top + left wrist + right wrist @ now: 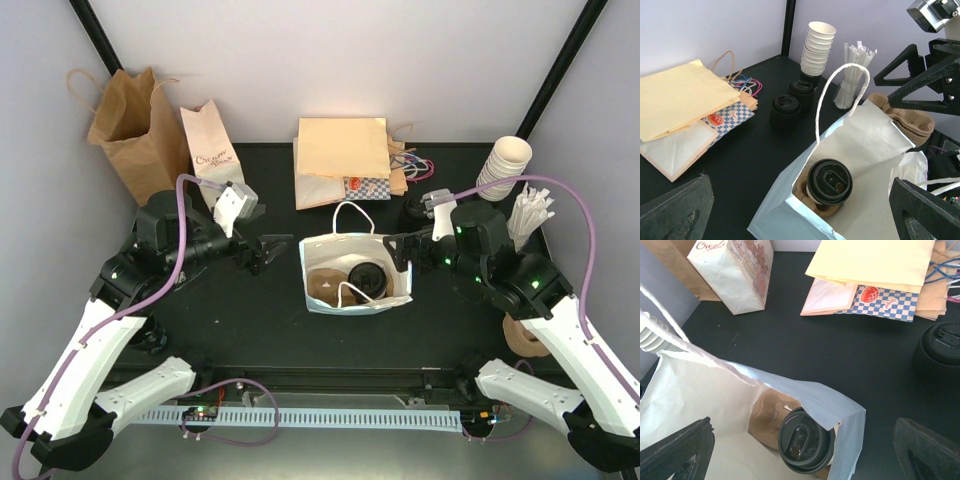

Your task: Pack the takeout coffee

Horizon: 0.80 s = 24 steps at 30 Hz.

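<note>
Coffee in the bag, my claws empty.
The lidded coffee [365,277] stands inside the white bag [330,250] on the tabletop [250,320], seemingly in a brown carrier [325,284]. My left claw [280,252] and right claw [393,252] flank the bag, both spread wide.

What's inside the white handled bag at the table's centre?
The white bag holds the takeout coffee, seated in a brown pulp carrier. Its black lid and the bag walls hide most of the cup body and carrier.
</note>
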{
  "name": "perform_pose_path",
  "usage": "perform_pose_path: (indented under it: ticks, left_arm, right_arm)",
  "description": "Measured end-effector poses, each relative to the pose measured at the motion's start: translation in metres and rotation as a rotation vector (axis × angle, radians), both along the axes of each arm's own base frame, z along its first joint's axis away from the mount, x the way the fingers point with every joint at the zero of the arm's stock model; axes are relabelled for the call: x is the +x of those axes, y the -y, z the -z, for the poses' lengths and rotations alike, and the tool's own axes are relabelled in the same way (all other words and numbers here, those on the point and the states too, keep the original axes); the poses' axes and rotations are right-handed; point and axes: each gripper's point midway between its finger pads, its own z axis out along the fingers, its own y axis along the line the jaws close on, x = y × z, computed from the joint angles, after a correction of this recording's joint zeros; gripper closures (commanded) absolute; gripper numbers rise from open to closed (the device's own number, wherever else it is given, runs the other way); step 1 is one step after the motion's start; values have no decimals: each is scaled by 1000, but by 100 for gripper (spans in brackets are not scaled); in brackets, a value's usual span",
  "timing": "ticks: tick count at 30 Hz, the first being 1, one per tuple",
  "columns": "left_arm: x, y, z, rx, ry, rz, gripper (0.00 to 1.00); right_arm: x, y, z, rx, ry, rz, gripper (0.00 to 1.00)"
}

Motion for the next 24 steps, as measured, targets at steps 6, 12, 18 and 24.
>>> perform_pose_path:
  ticks: [6, 12, 18, 24]
  left_arm:
    - [-1, 1, 0, -2, -1, 7, 1]
    - [0, 4, 3, 1, -16, 22, 1]
    - [0, 7, 5, 1, -26, 34, 1]
    - [2, 9, 8, 5, -38, 39, 1]
  right_arm:
    - [-2, -2, 4, -10, -5, -26, 0]
    - [1, 0, 16, -52, -44, -7, 0]
    - [7, 8, 38, -133, -119, 56, 0]
    - [7, 22, 42, -161, -161, 143, 0]
